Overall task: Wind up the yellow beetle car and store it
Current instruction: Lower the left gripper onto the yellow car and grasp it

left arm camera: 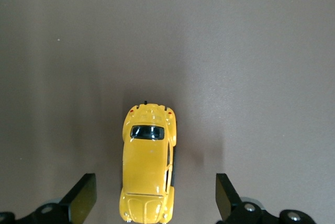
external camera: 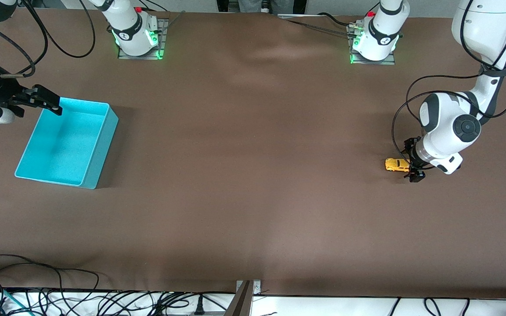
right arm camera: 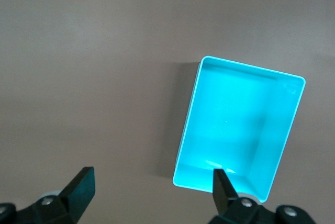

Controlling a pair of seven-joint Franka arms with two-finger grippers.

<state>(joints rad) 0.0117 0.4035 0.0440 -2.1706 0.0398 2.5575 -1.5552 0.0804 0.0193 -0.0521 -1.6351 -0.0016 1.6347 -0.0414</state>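
From my remote seat, the thing nearest the front camera is the car [external camera: 396, 164], a tiny yellow beetle sitting on its wheels on the brown tabletop [external camera: 253, 175] toward the left arm's end. My left gripper [external camera: 413, 160] is low at one end of it. In the left wrist view its fingers [left arm camera: 84, 198] stand spread wide with that end of the car [left arm camera: 147, 166] lying between them, lengthwise along the gap, and neither finger touching it. I judge that lines things up for a squeeze across the car's sides, a sound hold for the wind-up pull. Nothing is gripped yet.

Slightly farther off, toward the right arm's end and well apart from the car, stands the empty turquoise bin [external camera: 99, 149]. My right gripper [external camera: 48, 103] waits over its rim, fingers [right arm camera: 81, 187] fully apart and holding nothing; I read it as standing by at the place where the car is to be stored.
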